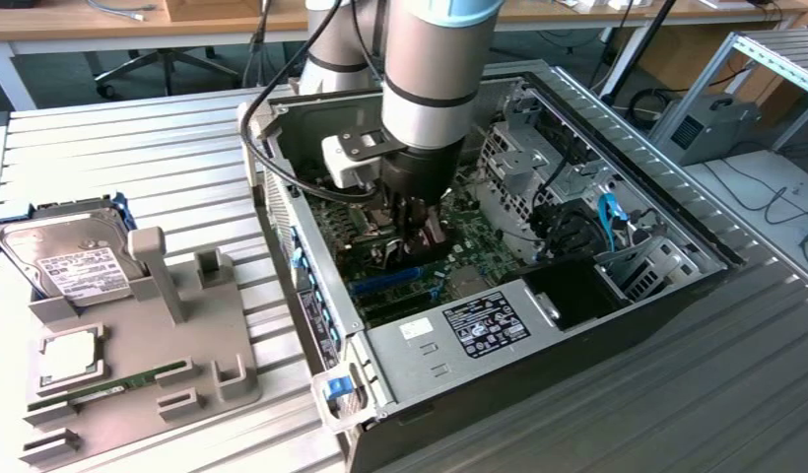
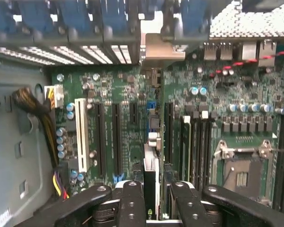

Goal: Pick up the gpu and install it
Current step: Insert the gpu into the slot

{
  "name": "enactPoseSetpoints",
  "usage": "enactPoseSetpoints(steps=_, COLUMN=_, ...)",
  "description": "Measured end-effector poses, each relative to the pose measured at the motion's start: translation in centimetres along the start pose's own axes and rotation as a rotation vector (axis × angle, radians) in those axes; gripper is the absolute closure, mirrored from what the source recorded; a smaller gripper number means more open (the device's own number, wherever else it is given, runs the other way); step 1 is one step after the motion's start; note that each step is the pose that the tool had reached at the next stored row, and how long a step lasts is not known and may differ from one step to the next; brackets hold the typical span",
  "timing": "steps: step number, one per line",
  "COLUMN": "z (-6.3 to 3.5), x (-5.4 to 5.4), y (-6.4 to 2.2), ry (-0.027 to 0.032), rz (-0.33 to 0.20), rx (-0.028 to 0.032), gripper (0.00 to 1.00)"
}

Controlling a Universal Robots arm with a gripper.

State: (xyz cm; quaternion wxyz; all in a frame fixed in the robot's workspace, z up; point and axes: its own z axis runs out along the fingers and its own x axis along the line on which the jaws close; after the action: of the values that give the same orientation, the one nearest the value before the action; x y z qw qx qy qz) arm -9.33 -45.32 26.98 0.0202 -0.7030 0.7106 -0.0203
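Note the open case (image 1: 667, 212): it holds the motherboard (image 2: 132, 94), where the gripper (image 2: 151, 196) clasps the gpu (image 2: 150, 177) edge-on. Outside, at 9 o'clock in the exterior view, a tray (image 1: 214, 340) carries a hard drive (image 1: 69, 261). The gpu's long axis runs toward its bracket (image 2: 156, 47) at the case's rear wall.

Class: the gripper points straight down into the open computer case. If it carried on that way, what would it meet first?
Most likely the motherboard, at its expansion slots: the gripper holds the gpu edge-on just above them, though depth is unclear.
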Motion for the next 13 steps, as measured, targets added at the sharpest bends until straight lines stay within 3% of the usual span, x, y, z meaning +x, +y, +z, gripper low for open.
enactPoseSetpoints(steps=5, z=0.4, x=0.01, y=0.97, ry=0.0011, rz=0.0, rx=0.0003, gripper=0.74)
enactPoseSetpoints(steps=13, z=0.73, x=0.02, y=1.11, ry=0.0018, rz=0.0, rx=0.0002, gripper=0.74)
